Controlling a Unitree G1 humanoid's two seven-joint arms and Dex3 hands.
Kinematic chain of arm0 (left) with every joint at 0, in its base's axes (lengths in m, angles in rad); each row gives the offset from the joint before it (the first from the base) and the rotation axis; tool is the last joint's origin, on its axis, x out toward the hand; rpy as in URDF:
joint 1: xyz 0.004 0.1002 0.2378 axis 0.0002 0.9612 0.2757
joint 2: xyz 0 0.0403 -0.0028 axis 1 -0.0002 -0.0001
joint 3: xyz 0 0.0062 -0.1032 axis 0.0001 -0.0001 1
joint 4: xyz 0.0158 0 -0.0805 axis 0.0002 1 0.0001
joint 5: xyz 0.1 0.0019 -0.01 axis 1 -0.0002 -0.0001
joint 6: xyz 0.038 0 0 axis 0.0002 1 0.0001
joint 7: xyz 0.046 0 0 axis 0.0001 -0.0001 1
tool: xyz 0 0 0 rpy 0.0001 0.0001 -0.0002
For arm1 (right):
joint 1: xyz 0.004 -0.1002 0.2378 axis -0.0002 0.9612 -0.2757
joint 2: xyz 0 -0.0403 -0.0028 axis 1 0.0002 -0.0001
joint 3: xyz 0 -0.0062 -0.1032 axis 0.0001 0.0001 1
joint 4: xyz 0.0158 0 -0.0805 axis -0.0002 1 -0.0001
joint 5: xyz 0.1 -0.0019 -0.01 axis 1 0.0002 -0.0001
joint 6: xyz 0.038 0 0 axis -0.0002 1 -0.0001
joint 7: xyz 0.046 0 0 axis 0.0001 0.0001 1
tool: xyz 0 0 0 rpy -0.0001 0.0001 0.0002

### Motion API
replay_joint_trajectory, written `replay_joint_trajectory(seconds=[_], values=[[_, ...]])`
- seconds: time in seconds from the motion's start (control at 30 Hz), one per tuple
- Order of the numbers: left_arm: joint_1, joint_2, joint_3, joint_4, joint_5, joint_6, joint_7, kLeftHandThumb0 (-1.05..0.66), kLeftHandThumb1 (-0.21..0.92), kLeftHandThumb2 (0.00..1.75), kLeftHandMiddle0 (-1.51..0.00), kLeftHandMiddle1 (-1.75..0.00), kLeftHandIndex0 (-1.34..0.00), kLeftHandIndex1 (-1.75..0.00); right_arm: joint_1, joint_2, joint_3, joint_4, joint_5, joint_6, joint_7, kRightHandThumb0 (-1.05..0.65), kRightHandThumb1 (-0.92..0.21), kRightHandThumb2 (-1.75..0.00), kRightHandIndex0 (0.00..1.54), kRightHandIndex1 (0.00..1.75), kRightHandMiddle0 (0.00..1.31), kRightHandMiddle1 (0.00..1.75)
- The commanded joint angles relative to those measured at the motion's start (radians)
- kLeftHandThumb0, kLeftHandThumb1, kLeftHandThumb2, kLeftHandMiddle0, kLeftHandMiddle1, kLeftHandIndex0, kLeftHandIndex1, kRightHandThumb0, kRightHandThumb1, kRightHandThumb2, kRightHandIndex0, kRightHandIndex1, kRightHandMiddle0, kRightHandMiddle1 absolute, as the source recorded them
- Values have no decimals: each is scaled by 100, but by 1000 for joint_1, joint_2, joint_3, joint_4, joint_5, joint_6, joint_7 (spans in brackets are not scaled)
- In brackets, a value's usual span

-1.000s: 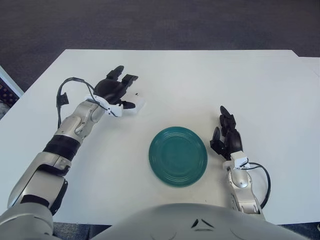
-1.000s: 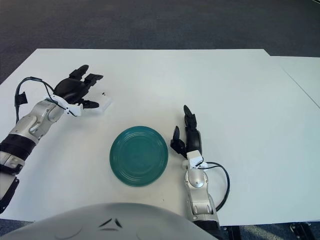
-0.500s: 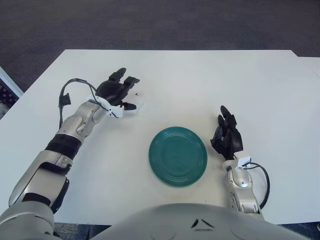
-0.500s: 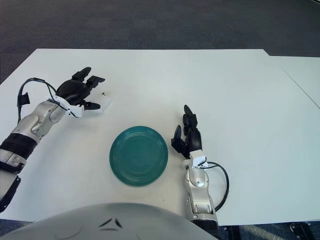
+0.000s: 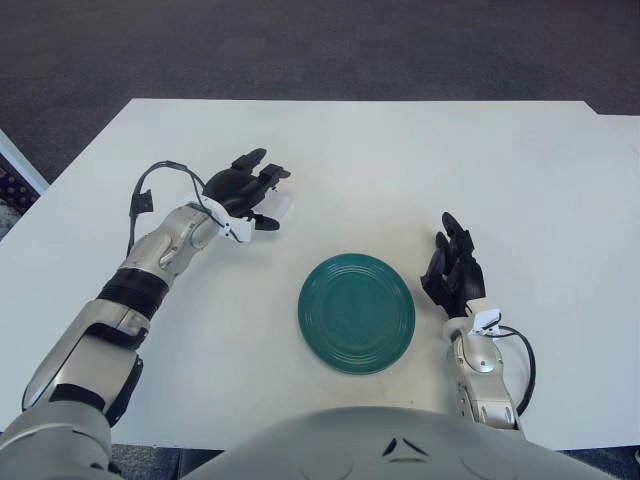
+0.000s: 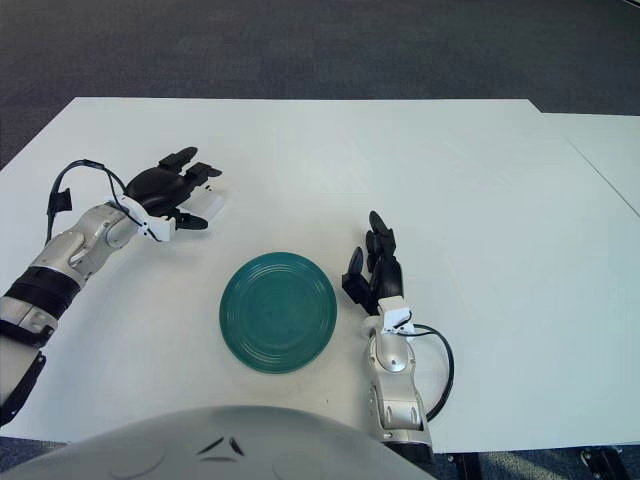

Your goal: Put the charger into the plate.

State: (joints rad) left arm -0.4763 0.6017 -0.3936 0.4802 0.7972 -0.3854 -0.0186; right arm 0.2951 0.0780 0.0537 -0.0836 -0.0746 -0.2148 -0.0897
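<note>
- Landmark = green plate, lying flat on white table, near the robot's edge, roughly mid-width.
- Plate has nothing on it.
- Charger: small white block, on the table up-left of plate, well apart from it. Only its right part shows; rest is covered by the hand.
- Left hand: up-left of plate, right over the charger. Palm down, knuckles toward camera.
- Left hand fingers: two upper ones reach over the top edge of the charger, still mostly open. Thumb sits along the charger's lower edge, nearer the plate side.
- So fingers bracket the charger top + bottom, but hover open around it, not touching or gripping it. Charger looks to rest on the table, no clear gap under it.
- Left forearm runs from hand down-left, away from plate, w/ a black cable loop by the wrist.
- Right hand: just right of plate, close to its rim but not touching. Standing on the table w/ fingertips pointing away from robot.
- Right hand fingers: fairly straight, held close together, relaxed; hold nothing.
- Right forearm goes from hand down toward robot body, black cable looped by the wrist, right of plate's lower edge.
</note>
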Motion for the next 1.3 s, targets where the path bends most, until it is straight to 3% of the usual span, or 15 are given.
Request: replay_joint_trajectory(seconds=[0.0, 0.1, 0.2, 0.37, 0.5, 0.77, 0.9, 1.03, 1.13, 1.27], values=[[-26, 9, -7, 4, -2, -12, -16, -105, 92, 32, -10, -1, -6, -76, 9, -12, 1, -4, -13, 6, -3, -83, -92, -94, 13, 0, 0, 33], [-26, 13, -12, 1, 1, -23, -25, -105, 92, 33, -10, -1, -6, -77, 12, 10, -3, -21, -71, 37, -67, -82, -92, -95, 15, 1, 0, 36], [-28, 14, -19, 3, 6, -35, -33, -105, 92, 36, -11, -1, -6, -77, 5, -10, -2, 4, -30, -14, -25, -81, -92, -97, 14, 0, 0, 36], [-35, 16, -28, 13, 11, -53, -40, -105, 92, 39, -11, -1, -6, -78, 3, -35, 6, 10, -91, -25, -46, -81, -92, -96, 15, 1, 0, 36], [-38, 18, -35, 19, 19, -61, -39, -105, 92, 38, -11, -1, -6, -78, 3, -43, 9, 17, -55, -47, -17, -81, -92, -96, 16, 1, 0, 36], [-40, 15, -52, 48, 38, -71, -23, -105, 92, 31, -9, 0, -4, -78, 3, -20, -1, 14, -61, -17, -51, -81, -92, -96, 15, 0, 0, 37], [-43, 12, -53, 65, 42, -73, -14, -105, 92, 29, -9, 0, -4, -78, 2, -20, 4, 11, -153, 11, -121, -82, -92, -97, 15, 0, 0, 37], [-51, 7, -55, 87, 49, -72, 3, -105, 92, 30, -9, 0, -4, -79, -10, -19, -10, 70, -37, -62, -58, -83, -92, -94, 15, 0, 0, 42], [-55, 6, -57, 99, 54, -71, 15, -105, 92, 31, -9, 0, -5, -79, -9, -48, 2, 65, -29, -49, -11, -82, -92, -94, 12, 0, 0, 38], [-58, 5, -59, 108, 60, -70, 30, -105, 92, 32, -10, 0, -5, -80, -4, -20, 3, 27, -100, -36, -80, -82, -92, -96, 14, 2, 0, 40]])
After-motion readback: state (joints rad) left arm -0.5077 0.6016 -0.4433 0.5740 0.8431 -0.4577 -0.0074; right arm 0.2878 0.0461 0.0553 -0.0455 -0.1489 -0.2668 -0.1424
